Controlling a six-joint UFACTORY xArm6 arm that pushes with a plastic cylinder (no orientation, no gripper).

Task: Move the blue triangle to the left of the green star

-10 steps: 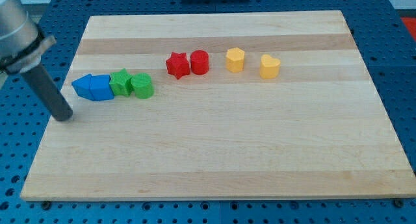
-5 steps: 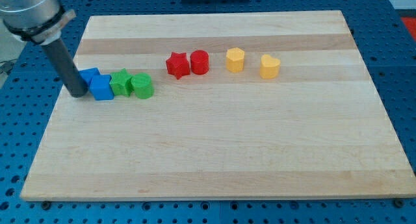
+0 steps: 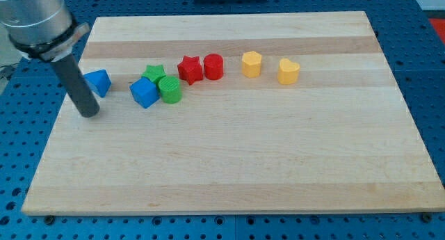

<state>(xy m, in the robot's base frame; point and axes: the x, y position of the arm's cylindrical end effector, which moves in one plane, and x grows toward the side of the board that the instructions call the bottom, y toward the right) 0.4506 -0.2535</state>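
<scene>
**Camera view: blue triangle at the bench's left edge, tip just beside it**

The blue triangle [image 3: 98,81] lies near the left edge of the bench [image 3: 229,177], well to the view's left of the green star [image 3: 154,74]. My tip [image 3: 90,114] rests on the wood just below and slightly left of the triangle, the dark rod rising past the triangle's left side. The arm ends in a bare rod, so there is no end effector that could be released or clenched; it holds nothing.

A blue cube [image 3: 144,92] sits between triangle and star, touching the star's lower left. A green cylinder [image 3: 170,89] presses against the star's lower right. Further right along the same row stand a red star [image 3: 189,69] and a red cylinder [image 3: 213,66], close together, then a yellow hexagonal block [image 3: 251,63] and a yellow heart-like block [image 3: 288,71], a little apart.
</scene>
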